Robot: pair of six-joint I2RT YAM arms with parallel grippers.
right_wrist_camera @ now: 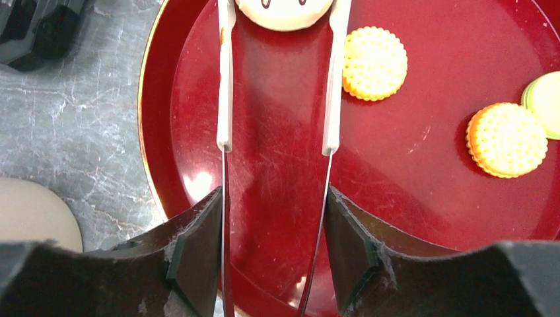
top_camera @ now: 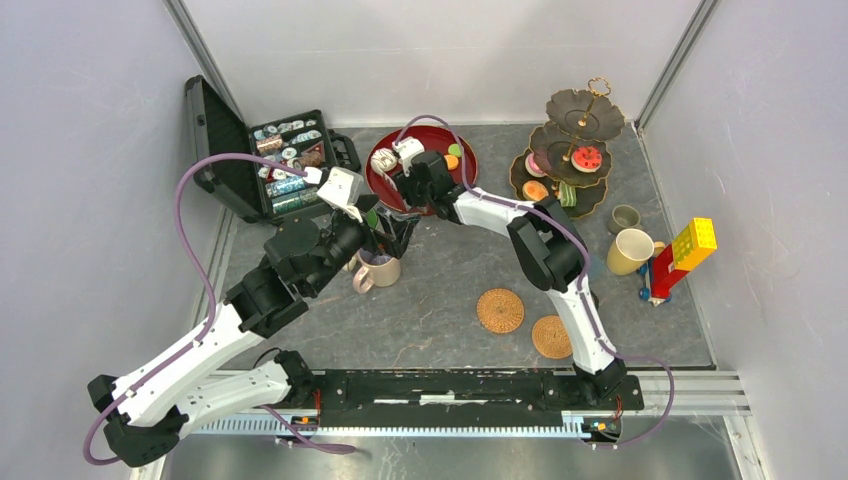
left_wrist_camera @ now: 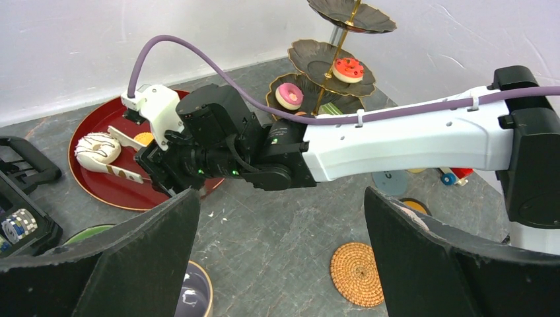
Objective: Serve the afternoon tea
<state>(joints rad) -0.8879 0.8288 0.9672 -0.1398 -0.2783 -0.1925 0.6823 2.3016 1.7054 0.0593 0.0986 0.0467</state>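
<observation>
Right pincer (right_wrist_camera: 272,198) pinches tongs (right_wrist_camera: 224,79) whose 2 tips flank the white cake (right_wrist_camera: 280,13) at the red tray's (right_wrist_camera: 429,165) 9 o'clock side. Left pincer (left_wrist_camera: 280,198) hangs spread wide above the worktop (left_wrist_camera: 277,257).

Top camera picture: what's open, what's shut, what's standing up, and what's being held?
Left gripper, open, holding nothing.
Right gripper, shut on the tongs.
Tongs, tips on either side of the white doughnut.
Black case, lid open.
Three-tier stand, upright, top tier bare.
Yellow mug, upright.
Small grey mug, upright.
Beige mug, upright.
</observation>
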